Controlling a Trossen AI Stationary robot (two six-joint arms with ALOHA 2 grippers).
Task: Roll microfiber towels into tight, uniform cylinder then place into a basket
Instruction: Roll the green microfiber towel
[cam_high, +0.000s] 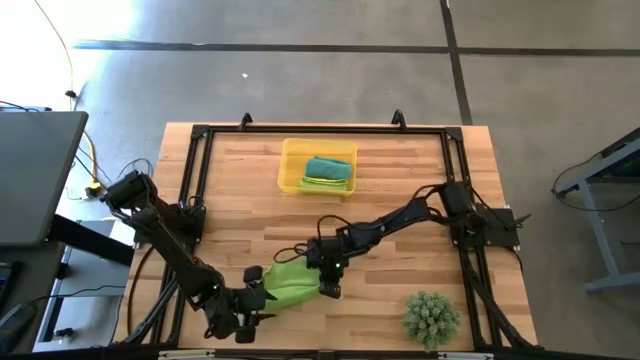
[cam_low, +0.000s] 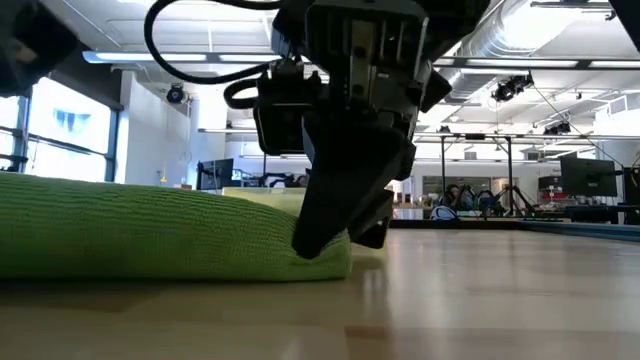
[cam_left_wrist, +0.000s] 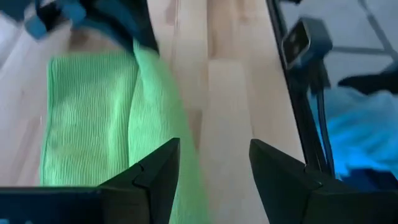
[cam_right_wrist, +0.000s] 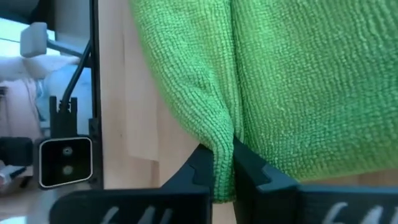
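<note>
A lime-green microfiber towel lies folded over on the wood table near its front edge; it also shows in the low view. My right gripper is shut on the towel's right end. My left gripper is open at the towel's left end, one finger over the towel's edge. The yellow basket stands at the table's far middle and holds a teal towel and a lime-green towel. My right gripper pinches a raised fold of the lime-green towel between its two fingers, at the towel's right end. The fingers come from above, slanting down. The rest of the towel lies on the table. My left gripper: whether its finger touches the towel, I cannot tell.
A spiky green ball-shaped plant stands at the front right of the table. A black metal frame runs around the table's edges. Bare wood lies between the towel and the basket.
</note>
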